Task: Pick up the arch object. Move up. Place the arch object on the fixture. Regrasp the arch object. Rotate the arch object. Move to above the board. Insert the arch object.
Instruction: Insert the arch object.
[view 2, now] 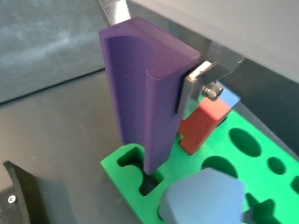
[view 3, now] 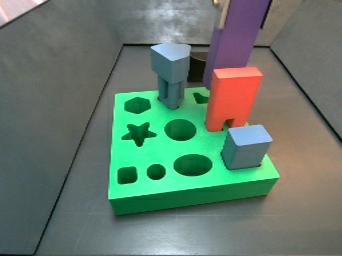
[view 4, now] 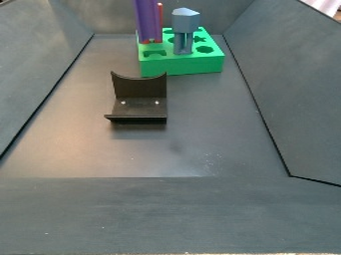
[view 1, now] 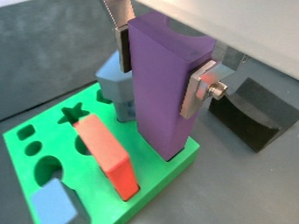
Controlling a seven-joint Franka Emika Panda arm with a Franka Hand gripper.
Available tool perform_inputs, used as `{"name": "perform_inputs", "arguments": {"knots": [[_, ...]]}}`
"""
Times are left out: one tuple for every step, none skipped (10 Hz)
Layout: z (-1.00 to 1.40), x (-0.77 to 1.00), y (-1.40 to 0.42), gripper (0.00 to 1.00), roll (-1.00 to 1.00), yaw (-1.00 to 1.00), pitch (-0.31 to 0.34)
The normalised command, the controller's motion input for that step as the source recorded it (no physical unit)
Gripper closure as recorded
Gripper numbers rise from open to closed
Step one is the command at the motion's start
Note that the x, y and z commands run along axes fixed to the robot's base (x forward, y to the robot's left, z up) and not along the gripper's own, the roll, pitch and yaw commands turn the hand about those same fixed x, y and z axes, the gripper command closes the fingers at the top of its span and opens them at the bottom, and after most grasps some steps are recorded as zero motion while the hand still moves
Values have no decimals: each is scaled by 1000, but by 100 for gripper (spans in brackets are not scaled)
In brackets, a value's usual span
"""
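Observation:
The purple arch object stands upright, gripped near its top between the silver fingers of my gripper. Its lower end is above the slot in a corner of the green board. In a wrist view the arch object reaches down toward that slot in the board. In both side views the arch object rises above the board. The black fixture stands apart on the floor and also shows in both wrist views.
On the board stand a red-orange block, a grey-blue pentagon-topped post and a small blue cube. Star, round and hexagon holes are open. Dark tray walls slope up around the floor.

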Motion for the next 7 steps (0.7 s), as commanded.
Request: {"name": "perform_inputs", "arguments": {"knots": [[-294, 474, 66, 100, 216, 29, 121], [-214, 234, 0, 100, 51, 9, 64], [-140, 83, 60, 100, -57, 0, 0], [-97, 77, 137, 100, -11, 49, 0], [-43, -103, 140, 100, 101, 0, -20], [0, -354, 26, 100, 83, 0, -61], [-97, -346, 0, 100, 49, 0, -100]]}}
